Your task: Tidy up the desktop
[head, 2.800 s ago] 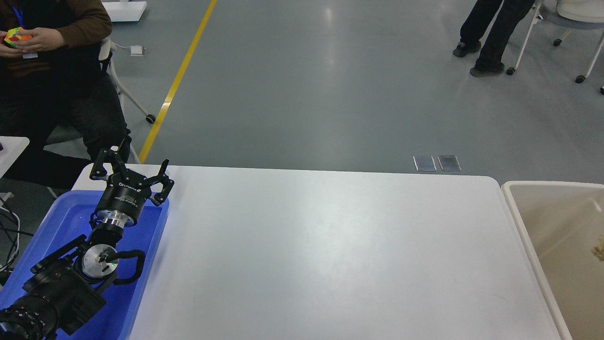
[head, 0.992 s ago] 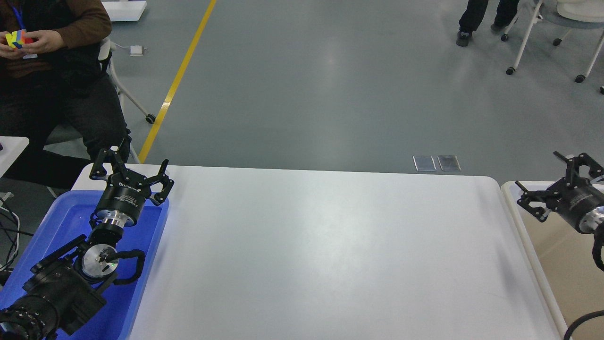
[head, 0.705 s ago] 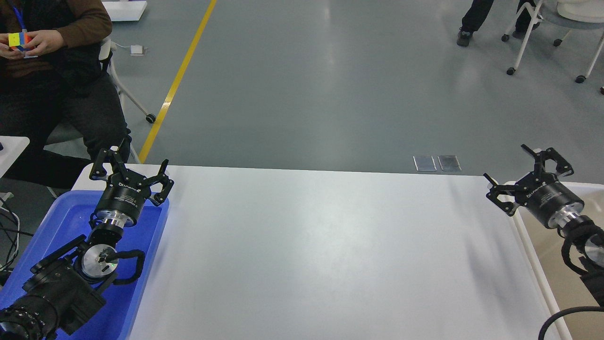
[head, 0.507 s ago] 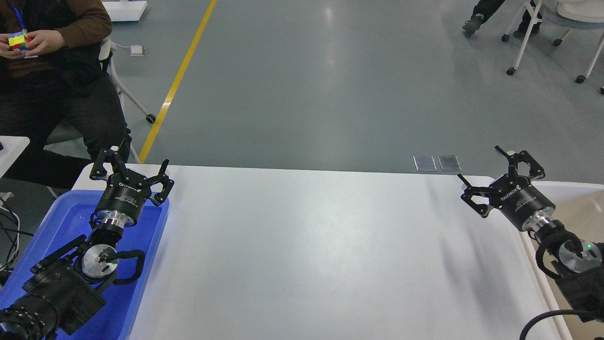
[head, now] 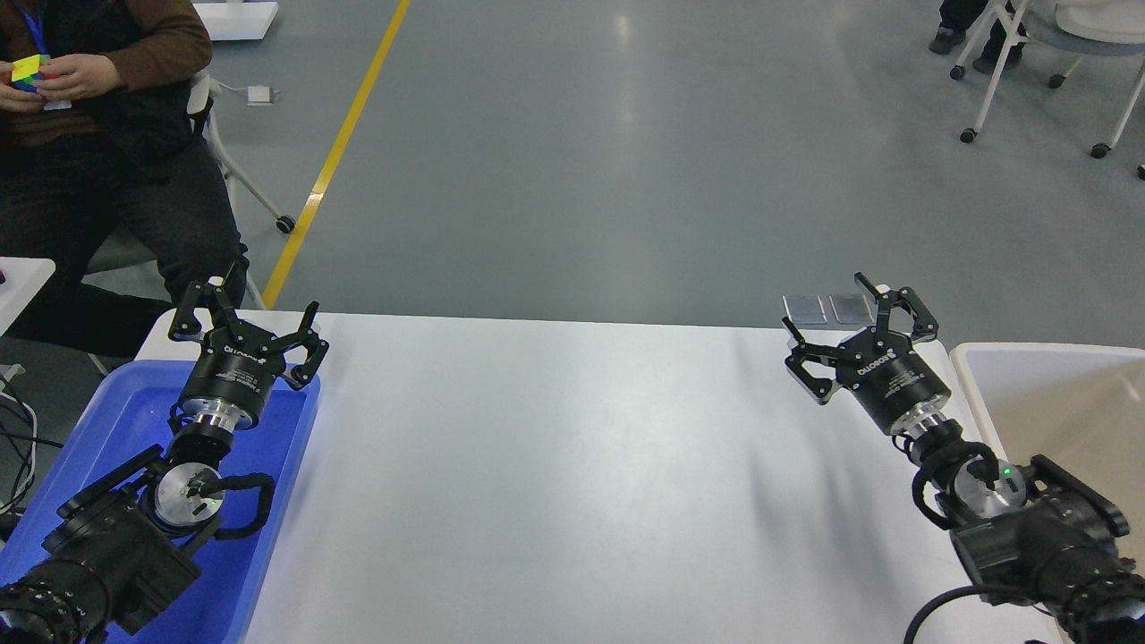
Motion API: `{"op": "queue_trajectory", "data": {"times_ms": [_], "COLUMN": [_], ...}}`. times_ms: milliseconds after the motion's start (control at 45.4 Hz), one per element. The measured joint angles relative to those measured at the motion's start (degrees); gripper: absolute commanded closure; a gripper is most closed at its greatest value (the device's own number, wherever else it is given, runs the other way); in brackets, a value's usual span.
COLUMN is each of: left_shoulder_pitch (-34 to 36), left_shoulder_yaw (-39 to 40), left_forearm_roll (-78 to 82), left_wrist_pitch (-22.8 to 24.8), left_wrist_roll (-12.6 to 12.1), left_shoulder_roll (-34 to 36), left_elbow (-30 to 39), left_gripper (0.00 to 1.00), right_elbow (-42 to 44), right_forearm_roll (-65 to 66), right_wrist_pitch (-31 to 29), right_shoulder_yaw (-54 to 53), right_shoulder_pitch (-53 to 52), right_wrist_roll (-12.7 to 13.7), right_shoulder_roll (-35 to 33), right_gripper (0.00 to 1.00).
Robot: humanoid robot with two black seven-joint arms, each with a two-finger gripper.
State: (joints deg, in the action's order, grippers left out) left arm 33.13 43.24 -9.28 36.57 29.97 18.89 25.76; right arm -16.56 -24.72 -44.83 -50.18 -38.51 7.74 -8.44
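1. Since the earliest frame, our right arm has come into view from the bin side and swung inward; our right gripper (head: pixel 854 344) now hangs over the far right corner of the desk (head: pixel 572 483). Our left gripper (head: pixel 246 335) has not shifted.
2. Left gripper: over the far end of the blue tray (head: pixel 112 420), fingers spread, holding nothing.
3. Right gripper: fingers spread, holding nothing.
4. Desk: white top with rounded corners, filling the middle of the view between the blue tray on the left and the beige bin (head: pixel 971 376) on the right. Its long axis runs left to right across the view, and its short sides face the tray and the bin. We see no loose item on it.
5. Risk, by our judgement: with both arms over the edges, a careless sweep could knock the tray or the bin rim out of place.
6. Further risk: the right forearm lies close to the bin rim and could catch it on withdrawal.
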Motion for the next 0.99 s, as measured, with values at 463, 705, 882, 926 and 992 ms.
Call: {"op": "queue_trajectory", "data": {"times_ms": [463, 705, 882, 926, 992], "left_shoulder_pitch": [0.0, 0.0, 0.0, 0.0, 0.0], "left_shoulder_yaw": [0.0, 0.0, 0.0, 0.0, 0.0], "left_forearm_roll": [0.02, 0.03, 0.03, 0.03, 0.03], "left_wrist_pitch": [0.0, 0.0, 0.0, 0.0, 0.0], "left_wrist_roll": [0.0, 0.0, 0.0, 0.0, 0.0], "left_shoulder_roll": [0.0, 0.0, 0.0, 0.0, 0.0], "left_elbow": [-0.01, -0.01, -0.01, -0.01, -0.01], "left_gripper": [0.0, 0.0, 0.0, 0.0, 0.0], "right_elbow": [1.74, 6.62, 8.37, 8.61, 8.9], "right_forearm_roll": [0.49, 1.49, 1.59, 1.59, 1.52], "right_wrist_pitch": [-0.16, -0.16, 0.19, 0.26, 0.37], "right_shoulder_yaw": [0.46, 1.14, 1.0, 0.96, 0.91], "right_shoulder_pitch": [-4.63, -7.39, -8.16, -8.16, -8.12], "right_wrist_roll": [-0.2, -3.15, -4.73, -4.94, -5.19], "right_shoulder_roll": [4.86, 6.77, 7.73, 7.85, 8.01], "right_gripper": [0.0, 0.0, 0.0, 0.0, 0.0]}}
